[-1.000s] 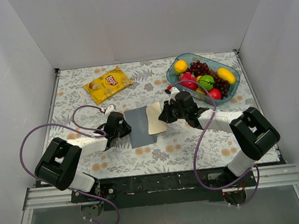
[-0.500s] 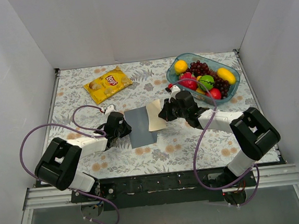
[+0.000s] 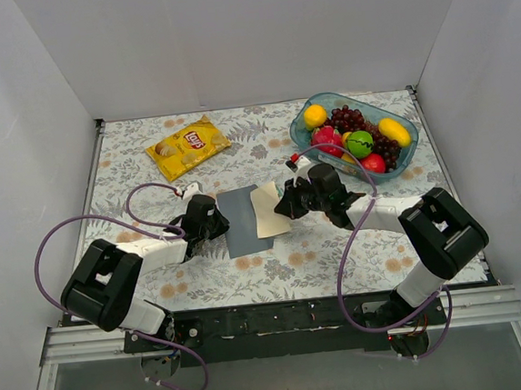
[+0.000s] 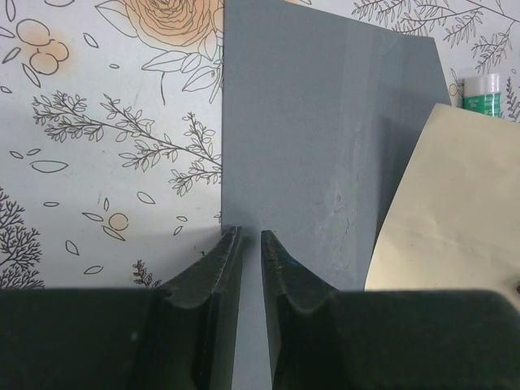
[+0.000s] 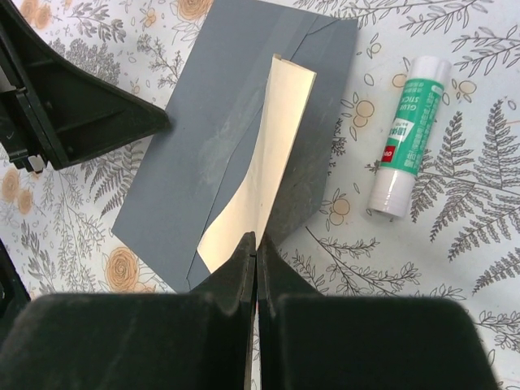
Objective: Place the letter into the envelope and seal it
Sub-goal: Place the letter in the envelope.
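Lying lengthwise near-to-far: envelope (image 3: 240, 222), letter (image 3: 268, 208) overlapping its right edge.

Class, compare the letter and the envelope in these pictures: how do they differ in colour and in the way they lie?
Colour: the letter is cream, the envelope slate grey-blue.
Pose: the envelope lies flat on the table, while the letter bends up off it.
Hold: the right fingers are pinched shut on the letter's edge, not on the envelope.
Both are thin sheets of paper, and they overlap.
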### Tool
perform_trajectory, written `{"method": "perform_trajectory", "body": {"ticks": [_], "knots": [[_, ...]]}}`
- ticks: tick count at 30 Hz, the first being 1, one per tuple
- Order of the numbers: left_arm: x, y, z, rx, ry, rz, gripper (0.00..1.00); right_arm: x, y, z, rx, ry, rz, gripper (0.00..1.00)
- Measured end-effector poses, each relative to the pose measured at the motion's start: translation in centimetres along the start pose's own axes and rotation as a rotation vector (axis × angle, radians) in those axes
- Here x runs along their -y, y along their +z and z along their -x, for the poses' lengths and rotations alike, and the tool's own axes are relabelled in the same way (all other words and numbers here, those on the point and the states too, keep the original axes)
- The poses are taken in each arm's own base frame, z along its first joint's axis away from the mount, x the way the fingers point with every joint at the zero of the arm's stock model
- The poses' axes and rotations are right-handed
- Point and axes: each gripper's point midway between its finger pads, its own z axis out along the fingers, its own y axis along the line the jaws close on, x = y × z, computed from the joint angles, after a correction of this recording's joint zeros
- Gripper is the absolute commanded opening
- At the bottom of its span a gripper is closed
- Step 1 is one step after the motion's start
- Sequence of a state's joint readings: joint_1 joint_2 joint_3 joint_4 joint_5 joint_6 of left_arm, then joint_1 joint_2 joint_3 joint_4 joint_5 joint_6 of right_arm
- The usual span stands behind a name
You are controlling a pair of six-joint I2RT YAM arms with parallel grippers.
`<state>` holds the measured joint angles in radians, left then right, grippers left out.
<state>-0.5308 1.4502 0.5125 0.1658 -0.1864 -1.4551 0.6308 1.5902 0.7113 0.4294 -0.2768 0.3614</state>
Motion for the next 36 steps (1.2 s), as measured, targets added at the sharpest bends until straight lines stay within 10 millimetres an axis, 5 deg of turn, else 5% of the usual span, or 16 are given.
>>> {"method": "perform_trajectory", "body": {"ticks": [36], "knots": [[0.1, 0.0, -0.2, -0.003, -0.040, -0.012, 0.13, -0.4, 0.5, -1.4, -0.032, 0.139, 0.019, 0.01]]}}
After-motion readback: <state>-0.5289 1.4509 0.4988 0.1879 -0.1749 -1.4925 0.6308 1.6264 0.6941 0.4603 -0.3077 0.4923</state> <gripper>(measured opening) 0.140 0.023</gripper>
